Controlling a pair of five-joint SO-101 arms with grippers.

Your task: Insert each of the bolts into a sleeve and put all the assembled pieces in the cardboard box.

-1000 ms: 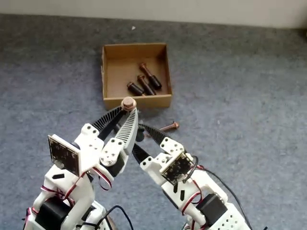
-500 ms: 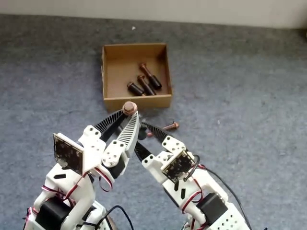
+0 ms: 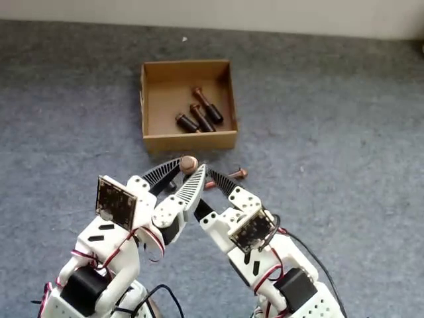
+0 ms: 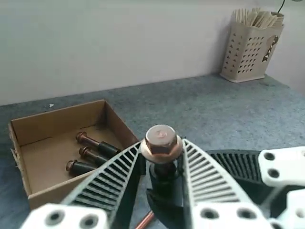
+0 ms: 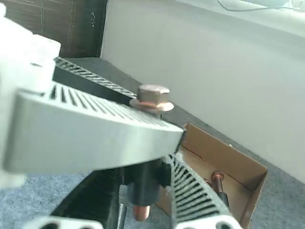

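Jaws grip one bolt [image 4: 162, 140], one sleeve [image 5: 142, 185].

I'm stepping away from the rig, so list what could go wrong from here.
Only the right gripper clamps one bolt and sleeve; an uneven release could tip or drop it short of the cardboard box. A loose bolt lies on the table by them and may get knocked away.

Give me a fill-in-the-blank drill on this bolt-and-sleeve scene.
The open brown cardboard box holds ___ assembled pieces. Exactly ___ loose copper bolt lies on the grey carpet. The left gripper is open around a copper hex-head bolt with its head pointing ___. The right gripper clamps its ___ cylindrical sleeve.
Missing: three; one; up; black.
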